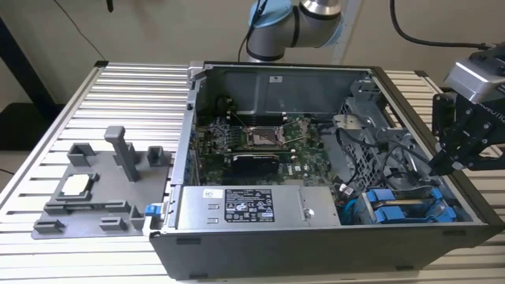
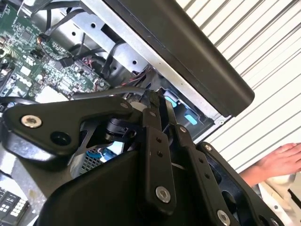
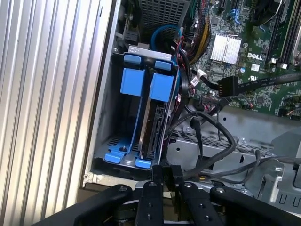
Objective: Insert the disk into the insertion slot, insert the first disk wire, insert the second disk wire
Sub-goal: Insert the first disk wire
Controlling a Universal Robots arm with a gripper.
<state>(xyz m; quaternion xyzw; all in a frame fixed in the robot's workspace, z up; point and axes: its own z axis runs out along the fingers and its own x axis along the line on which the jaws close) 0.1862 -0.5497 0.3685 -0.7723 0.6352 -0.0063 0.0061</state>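
Blue-framed silver-grey hard drive, the disk (image 1: pixel 406 213), sits on edge in the grey sheet-metal insertion slot (image 3: pixel 110 141) at the exterior view's lower right, long axis running across frame, black gripper (image 1: pixel 442 165) poised just above its right end, pinched nearly together on what looks like a black cable, loose black cables (image 3: pixel 218 126) crowding alongside.

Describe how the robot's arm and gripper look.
The arm has rounded silver-grey joints with light blue caps. The gripper is black, built of jointed linkage bars with silver screw heads, and is mounted on a grey block. A black cable loops toward it.
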